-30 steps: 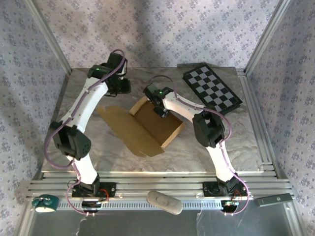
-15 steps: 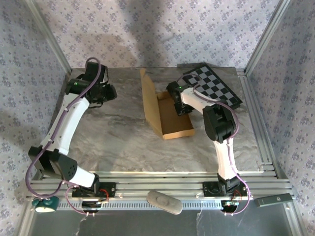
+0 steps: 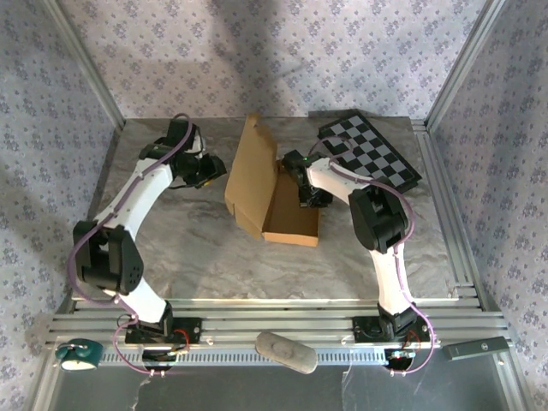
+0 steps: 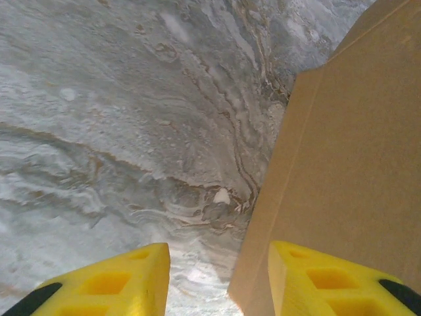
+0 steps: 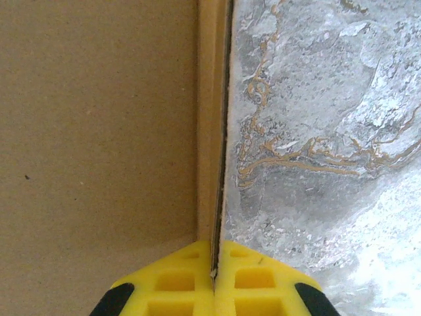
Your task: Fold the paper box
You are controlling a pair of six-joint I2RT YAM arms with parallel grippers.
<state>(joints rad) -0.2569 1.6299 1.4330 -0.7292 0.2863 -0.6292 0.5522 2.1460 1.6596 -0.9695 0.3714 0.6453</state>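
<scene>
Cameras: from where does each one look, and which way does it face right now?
Top external: above and behind the arms, looking down on the table; both arms, box and checkerboard show.
Left wrist: on the left gripper, looking down at the table beside the box's upright panel; its yellow fingers stand apart.
Right wrist: on the right gripper, looking down along a box wall; its fingers pinch that wall.
Shared: all three see box and table.

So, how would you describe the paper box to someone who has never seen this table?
Start from the grey marbled table and look at its middle. The paper box is the tan cardboard tray with a tall flap standing up on its left side; the flat panel behind it, to the right, is checkered black and white.
</scene>
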